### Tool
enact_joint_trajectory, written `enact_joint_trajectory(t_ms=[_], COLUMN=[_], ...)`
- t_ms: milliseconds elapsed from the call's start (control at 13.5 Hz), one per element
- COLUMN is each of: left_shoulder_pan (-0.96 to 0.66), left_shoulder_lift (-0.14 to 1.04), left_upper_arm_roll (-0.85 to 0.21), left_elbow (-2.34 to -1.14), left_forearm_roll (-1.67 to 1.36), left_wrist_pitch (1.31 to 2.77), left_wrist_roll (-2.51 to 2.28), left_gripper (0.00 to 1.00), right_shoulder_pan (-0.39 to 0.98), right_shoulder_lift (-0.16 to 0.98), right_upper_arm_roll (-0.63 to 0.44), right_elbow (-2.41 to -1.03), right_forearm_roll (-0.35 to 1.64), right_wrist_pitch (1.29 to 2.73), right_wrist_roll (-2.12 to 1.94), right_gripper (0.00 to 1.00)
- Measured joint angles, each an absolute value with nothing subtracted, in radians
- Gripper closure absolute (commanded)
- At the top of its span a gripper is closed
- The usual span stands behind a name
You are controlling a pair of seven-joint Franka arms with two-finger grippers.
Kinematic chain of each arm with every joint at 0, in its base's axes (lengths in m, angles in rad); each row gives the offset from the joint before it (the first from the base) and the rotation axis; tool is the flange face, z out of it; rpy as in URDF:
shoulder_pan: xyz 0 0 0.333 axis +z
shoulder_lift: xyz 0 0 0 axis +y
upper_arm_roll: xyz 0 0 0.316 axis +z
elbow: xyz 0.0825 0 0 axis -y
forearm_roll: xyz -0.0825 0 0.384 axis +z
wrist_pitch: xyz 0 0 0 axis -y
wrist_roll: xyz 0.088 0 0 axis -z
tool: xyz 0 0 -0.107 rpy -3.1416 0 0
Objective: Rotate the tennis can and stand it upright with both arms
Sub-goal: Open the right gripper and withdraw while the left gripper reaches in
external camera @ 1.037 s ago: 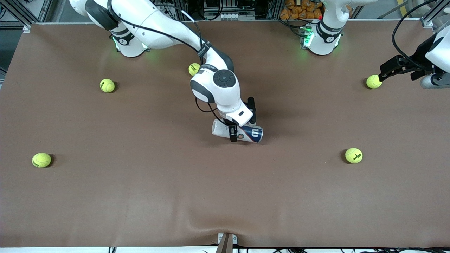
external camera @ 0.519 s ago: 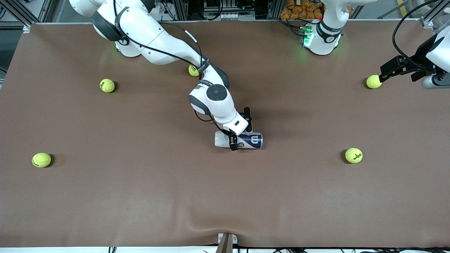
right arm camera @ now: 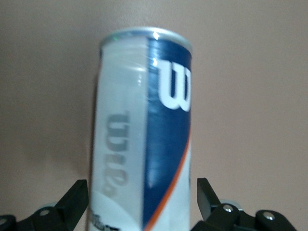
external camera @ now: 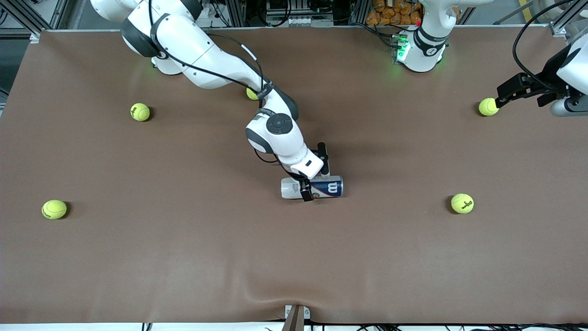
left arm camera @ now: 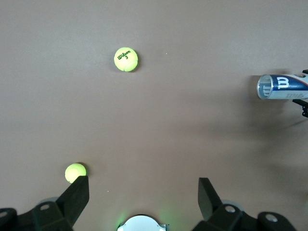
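Tennis can: lies on its side near the middle of the brown counter, metal rim toward the left arm's end.
Right claw: down over the can, one finger on each side; in the right wrist view gaps show between fingers and can, so it stands open, not gripping.
Left claw: open, waiting in the air above a tennis ball at the left arm's end.
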State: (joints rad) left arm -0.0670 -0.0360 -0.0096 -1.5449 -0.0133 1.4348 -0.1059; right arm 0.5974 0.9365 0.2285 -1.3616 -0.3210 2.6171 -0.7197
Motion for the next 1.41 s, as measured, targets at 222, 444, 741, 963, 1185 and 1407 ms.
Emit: enact_joint_trajectory(t_ms=[222, 444, 741, 963, 1185, 1407], left_shoulder_pan=[-0.065, -0.064, -0.064, -0.064, -0.064, -0.064], left_shoulder_lift=[-0.036, -0.036, -0.036, -0.036, -0.034, -0.032], left_upper_arm_roll=[-0.009, -0.009, -0.009, -0.009, -0.010, -0.011], left_elbow=[-1.545, -1.545, -1.545, -1.548, -1.555, -1.565], left_forearm_roll=[-0.013, -0.013, -0.013, -0.013, -0.013, -0.013], left_wrist_pitch=[1.435, 1.435, 1.435, 1.438, 1.447, 1.455], left_wrist_roll=[-0.106, -0.106, -0.106, -0.106, -0.106, -0.106], left_gripper=[0.00, 0.00, 0.00, 0.00, 0.00, 0.00], right_shoulder_pan=[0.598, 0.598, 0.585, 0.553, 0.527, 0.518], right_shoulder_lift=[0.899, 0.860, 0.836, 0.836, 0.832, 0.802], right_upper_arm_roll=[0.278, 0.312, 0.314, 0.314, 0.315, 0.314], right_elbow=[-1.359, -1.359, -1.359, -1.359, -1.358, -1.357], right_forearm_roll=[-0.319, -0.319, -0.319, -0.319, -0.318, -0.318], right_wrist_pitch=[2.495, 2.393, 2.369, 2.369, 2.367, 2.316], right_wrist_roll=[-0.714, -0.667, -0.653, -0.653, -0.599, -0.443], right_gripper=[0.00, 0.00, 0.00, 0.00, 0.00, 0.00])
